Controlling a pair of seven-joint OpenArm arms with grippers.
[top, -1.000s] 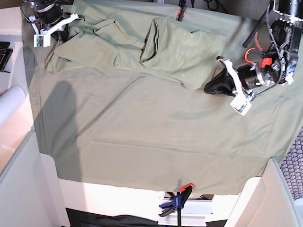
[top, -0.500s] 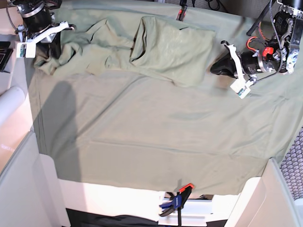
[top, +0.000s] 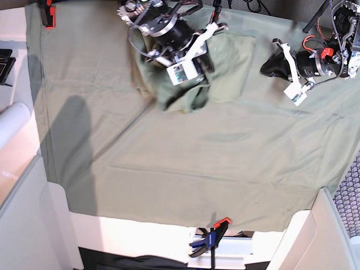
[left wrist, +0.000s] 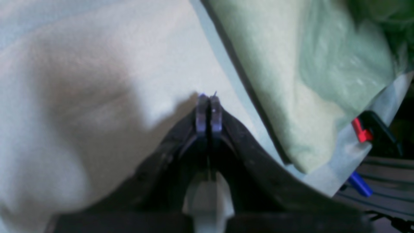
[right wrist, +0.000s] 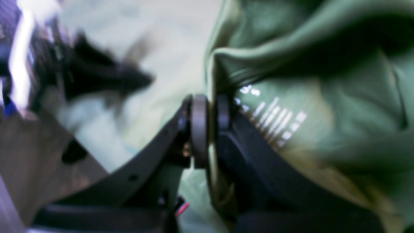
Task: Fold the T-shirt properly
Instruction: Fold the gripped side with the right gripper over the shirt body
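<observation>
Now right gripper (top: 194,76) clamped on T-shirt (top: 225,70) edge, bunched at sheet (top: 169,163) 12 o'clock; shirt's long axis runs 9-to-3; left gripper (top: 270,67) closed empty, shirt at its 9 o'clock, near.

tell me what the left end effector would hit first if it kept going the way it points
Probably the folded pale sage-green cotton T-shirt. The left end effector, shut and empty, points along the plain sage-green sheet toward the shirt's near edge. Its height above the sheet is unclear, so it could drag on the sheet first.
</observation>
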